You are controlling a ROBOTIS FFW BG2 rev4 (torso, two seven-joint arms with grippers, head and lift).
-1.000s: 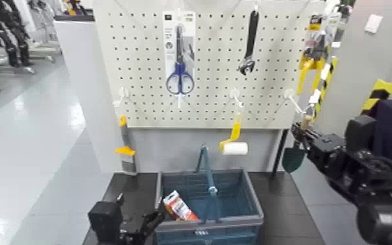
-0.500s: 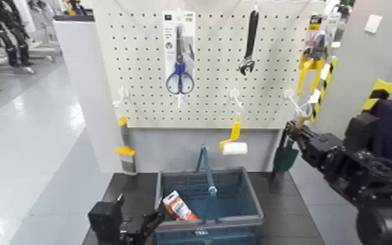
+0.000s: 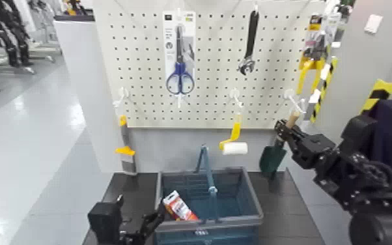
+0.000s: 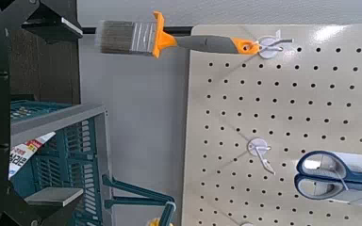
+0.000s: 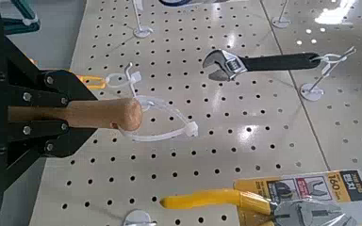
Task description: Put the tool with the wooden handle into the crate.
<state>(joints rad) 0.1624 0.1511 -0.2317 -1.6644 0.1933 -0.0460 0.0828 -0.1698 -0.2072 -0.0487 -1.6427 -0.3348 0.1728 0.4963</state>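
Against the white pegboard point(image 3: 205, 65), the trowel point(image 3: 275, 153) is held clamped in the right gripper point(image 3: 290, 133), off its hook, right of the crate point(image 3: 251, 202); lowering remains, while the left gripper point(image 3: 148, 223), fingers apart, is parked low beside the crate.

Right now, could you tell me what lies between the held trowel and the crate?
Nothing: in the head view the trowel, in the right gripper, hangs past the crate's right rim, with only bare wall and black shelf between.

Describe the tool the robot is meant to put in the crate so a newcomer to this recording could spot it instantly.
Start at the white pegboard and go to its lower right corner. There the right gripper holds a small trowel by its pale wooden handle, its dark green pointed blade hanging down, up and to the right of the blue-grey crate. The nearby paint roller has a yellow handle and hangs on the board.
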